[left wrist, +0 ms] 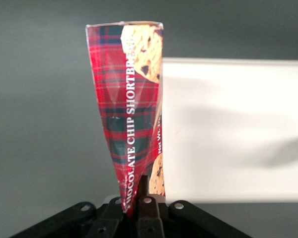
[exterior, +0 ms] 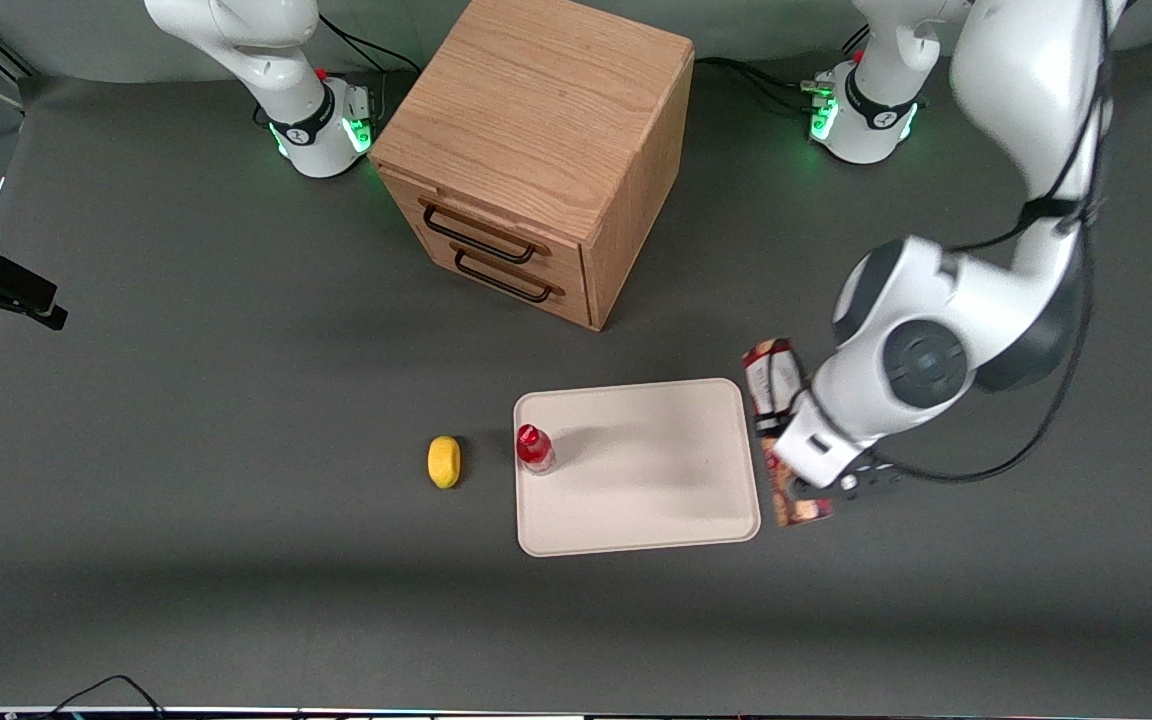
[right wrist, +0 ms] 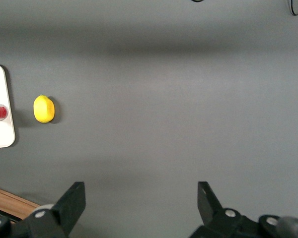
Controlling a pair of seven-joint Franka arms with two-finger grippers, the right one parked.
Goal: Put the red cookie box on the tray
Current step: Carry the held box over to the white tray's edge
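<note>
The tool (exterior: 816, 487) was clamped on the box (exterior: 774, 385), which hung just beside the tray (exterior: 636, 500) toward the working arm's end of the bench (exterior: 186, 400); moving it well meant carrying it level over the rim, clear of the bottle (exterior: 534, 448).

Arm (exterior: 916, 370) hides red cookie box's (exterior: 774, 385) middle.

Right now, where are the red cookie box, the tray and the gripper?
red cookie box (left wrist: 131, 114): left wrist view, on its plaid side face.
tray (exterior: 656, 470): front view, on its bare middle.
gripper (left wrist: 138, 210): left wrist view, between the fingertips, shut on the box's end beside the tray.
</note>
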